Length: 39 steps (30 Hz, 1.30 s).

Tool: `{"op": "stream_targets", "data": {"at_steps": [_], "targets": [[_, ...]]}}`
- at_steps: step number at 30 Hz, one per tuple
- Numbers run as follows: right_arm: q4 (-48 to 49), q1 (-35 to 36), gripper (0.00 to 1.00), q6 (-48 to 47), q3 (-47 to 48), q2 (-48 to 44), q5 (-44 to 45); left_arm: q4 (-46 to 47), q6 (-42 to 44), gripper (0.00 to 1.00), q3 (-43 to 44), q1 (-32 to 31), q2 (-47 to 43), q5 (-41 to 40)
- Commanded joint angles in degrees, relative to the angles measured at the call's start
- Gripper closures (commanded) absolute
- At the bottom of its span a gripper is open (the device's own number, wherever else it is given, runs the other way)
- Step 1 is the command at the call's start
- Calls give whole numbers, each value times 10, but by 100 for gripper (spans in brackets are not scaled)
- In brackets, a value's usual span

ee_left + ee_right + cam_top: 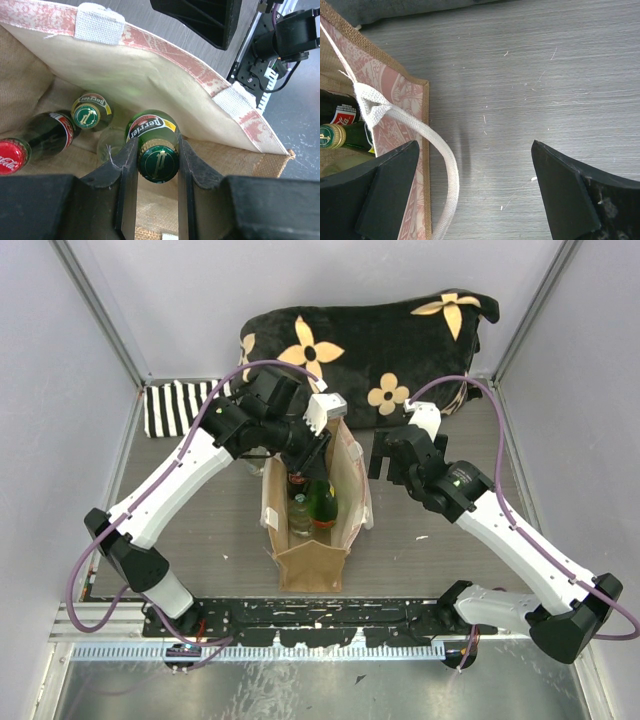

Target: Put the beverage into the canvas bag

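the left gripper [157, 147] is down inside the canvas bag [150, 75], its fingers pinching a green perrier bottle [150, 127] at the cap. the bottle hangs tilted in the bag, close to the pale inner wall. a second perrier bottle [91, 111] sits at 10 o'clock of it and a cola bottle [30, 142] at 9 o'clock. the right gripper [475, 150] hangs spread wide over the grey table [545, 75], at 3 o'clock of the bag, just beside its rim. a flowered cushion [370, 335] lies at 12 o'clock.
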Motion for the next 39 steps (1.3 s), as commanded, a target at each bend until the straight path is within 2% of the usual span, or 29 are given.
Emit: {"op": "stream_targets", "data": {"at_steps": [1,13,25,39], "targets": [[5,-3,0,12,13,-19,16,92,-4,100,-27,-8,-50,15],[-8,-3,0,27,11,-26,17,176,14,100,-164,-60,-80,-23],[-16,-3,0,34,10,-33,22,245,39,100,-235,-71,-76,-68],[-17,-5,0,33,9,-30,25,240,67,100,-299,-104,-96,-70]]}}
